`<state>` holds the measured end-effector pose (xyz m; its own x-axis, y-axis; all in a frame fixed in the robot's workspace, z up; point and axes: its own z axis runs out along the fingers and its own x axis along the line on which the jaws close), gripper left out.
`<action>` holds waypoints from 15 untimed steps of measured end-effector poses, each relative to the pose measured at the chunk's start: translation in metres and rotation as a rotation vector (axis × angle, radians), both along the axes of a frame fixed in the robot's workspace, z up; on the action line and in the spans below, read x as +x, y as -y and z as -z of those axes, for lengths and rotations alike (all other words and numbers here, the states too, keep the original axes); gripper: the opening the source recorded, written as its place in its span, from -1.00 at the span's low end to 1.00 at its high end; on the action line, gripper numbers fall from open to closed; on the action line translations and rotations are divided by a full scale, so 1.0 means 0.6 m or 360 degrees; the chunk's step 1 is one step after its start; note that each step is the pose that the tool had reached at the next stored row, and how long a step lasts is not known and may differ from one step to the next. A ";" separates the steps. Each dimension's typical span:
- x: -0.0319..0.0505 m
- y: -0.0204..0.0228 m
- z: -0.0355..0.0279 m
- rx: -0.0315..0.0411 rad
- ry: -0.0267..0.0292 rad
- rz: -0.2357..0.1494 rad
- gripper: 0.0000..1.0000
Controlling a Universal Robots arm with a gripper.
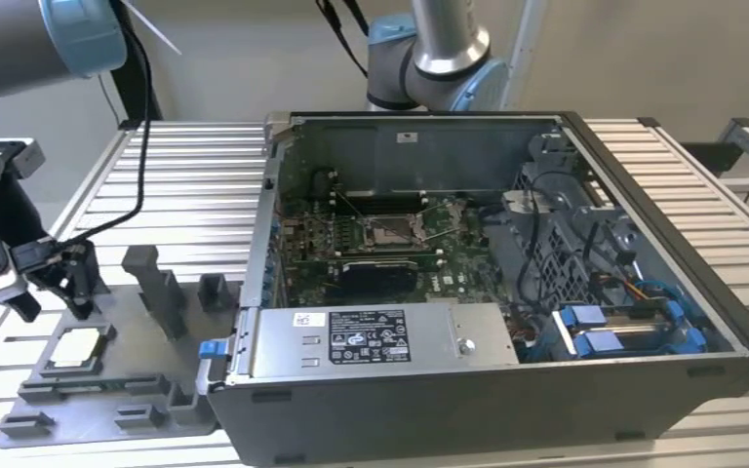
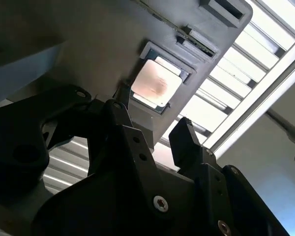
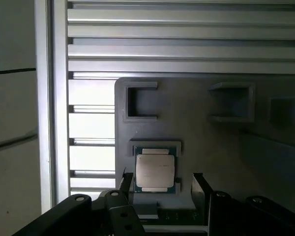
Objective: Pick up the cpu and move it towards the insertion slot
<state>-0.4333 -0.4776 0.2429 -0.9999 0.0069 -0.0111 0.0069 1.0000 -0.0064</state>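
**Claw open over cpu; cpu seated in tray**

Exterior view, far left: the claw [image 1: 52, 307] hangs with its fingers spread wide and holds nothing. Its tips are low over the grey tray [image 1: 153, 336] on the slatted counter [image 1: 192, 175]. The cpu [image 1: 79, 343] lies flat in its tray recess, at the claw's 5 o'clock. In the first wrist view the fingers [image 3: 200, 189] flank the cpu [image 3: 155, 169]. Further right stands the open computer case [image 1: 739, 341]. The insertion slot [image 1: 388, 231] sits on the green board [image 1: 451, 261] inside it, at the cpu's 2 o'clock and well apart.
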 end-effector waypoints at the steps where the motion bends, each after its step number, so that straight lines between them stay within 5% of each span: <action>1: 0.000 0.0014 0.003 0.0000 -0.00001 0.0000 1.00; 6: -0.002 0.0093 0.021 0.0000 0.00003 0.0000 1.00; 15: -0.005 0.0103 0.048 0.0000 -0.00002 0.0000 1.00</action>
